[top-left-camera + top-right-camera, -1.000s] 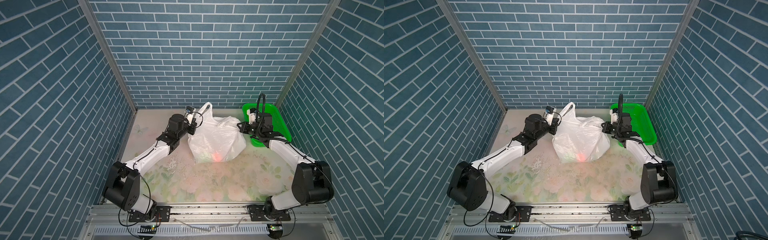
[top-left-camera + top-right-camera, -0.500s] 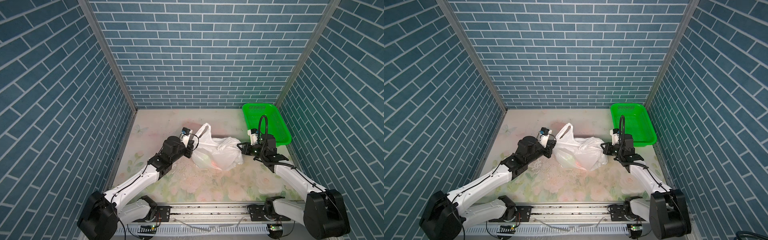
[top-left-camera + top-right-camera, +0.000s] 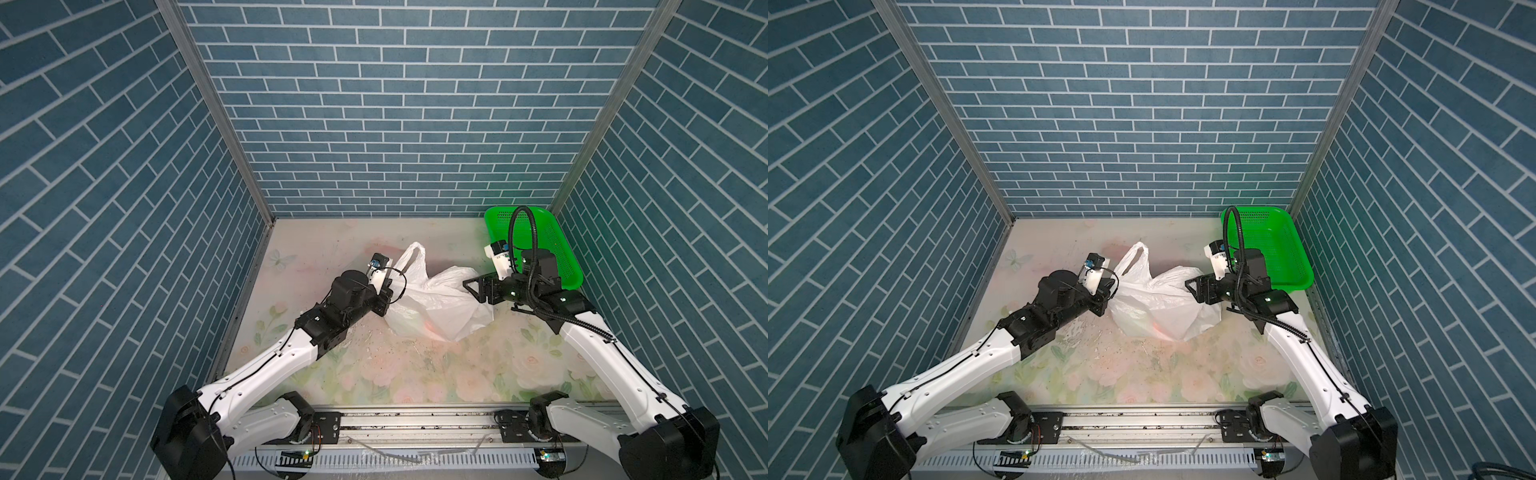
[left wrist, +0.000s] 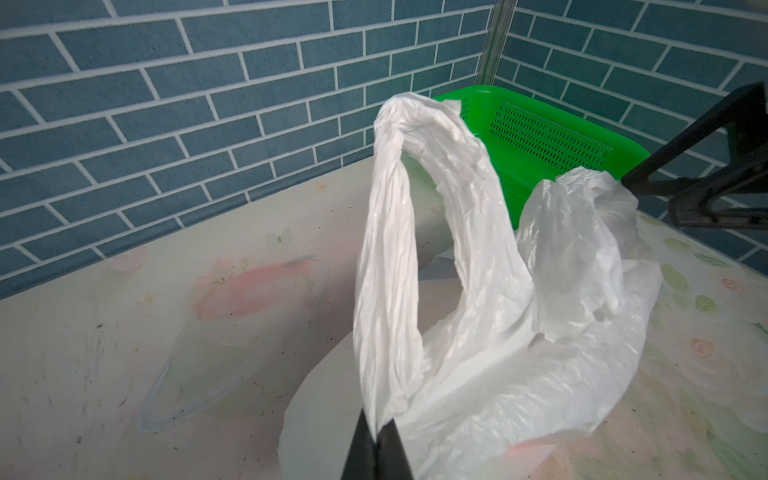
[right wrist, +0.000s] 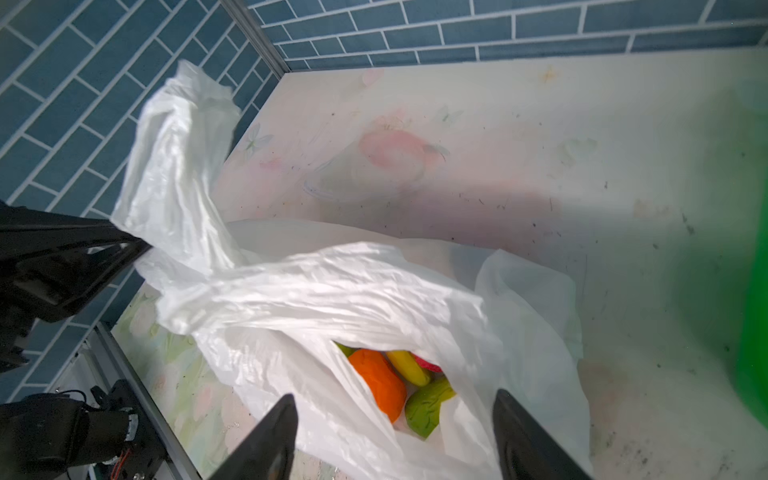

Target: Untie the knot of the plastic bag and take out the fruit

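The white plastic bag lies slumped on the flowered table in both top views. My left gripper is shut on the base of one handle loop, which stands upright. My right gripper is open just above the bag's right side, holding nothing. No knot is in view: the two handle loops lie apart and the bag's mouth gapes. In the right wrist view, fruit shows inside: an orange piece, a yellow banana, a green piece and a red one.
A green perforated basket stands at the back right corner, close behind my right wrist. Blue brick walls close in the table on three sides. A metal rail runs along the front edge.
My right gripper has opened and let go of the bag. The bag, stretched up between both grippers a second ago, has sagged onto the table. The left gripper still holds its handle.
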### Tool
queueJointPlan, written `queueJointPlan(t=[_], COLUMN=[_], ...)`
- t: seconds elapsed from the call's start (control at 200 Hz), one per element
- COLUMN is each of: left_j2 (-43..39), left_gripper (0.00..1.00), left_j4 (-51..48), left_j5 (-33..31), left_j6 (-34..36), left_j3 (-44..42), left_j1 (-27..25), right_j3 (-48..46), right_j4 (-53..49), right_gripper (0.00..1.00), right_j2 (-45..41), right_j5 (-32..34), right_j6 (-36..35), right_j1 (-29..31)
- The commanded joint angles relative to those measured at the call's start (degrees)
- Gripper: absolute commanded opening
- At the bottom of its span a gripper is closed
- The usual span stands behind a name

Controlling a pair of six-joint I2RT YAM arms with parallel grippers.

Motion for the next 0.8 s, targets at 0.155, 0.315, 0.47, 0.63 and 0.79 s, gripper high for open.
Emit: queueJointPlan(t=[0.155, 0.315, 0.47, 0.63, 0.79], left_j2=[-0.3, -0.4, -0.8, -1.1, -1.5], left_gripper=[0.0, 0.0, 0.0, 0.0, 0.0], left_j4=[-0.8, -1.2, -2.1, -2.4, -3.1], left_j5=[-2.4, -2.7, -3.5, -3.9, -4.3], left_j6=[1.5, 1.8, 1.9, 1.9, 2.1], left_j3=[2.1, 2.5, 2.1, 1.6, 1.5], left_j1=[-1.5, -2.0, -2.9, -3.4, -3.5], right_j3=[8.4, 11.5, 12.1, 11.3, 12.6], right_j4=[-7.0, -4.7, 2.3, 10.2, 12.5], right_gripper=[0.77, 0.78, 0.75, 0.67, 0.38], right_j2=[7.5, 12.0, 14.3, 16.7, 19.7], right_j5=[12.4, 20.6, 21.6, 28.8, 33.8], right_j6=[-11.0, -13.1, -11.4, -10.5, -9.1], right_j1=[6.5, 9.1, 9.1, 9.1, 7.3])
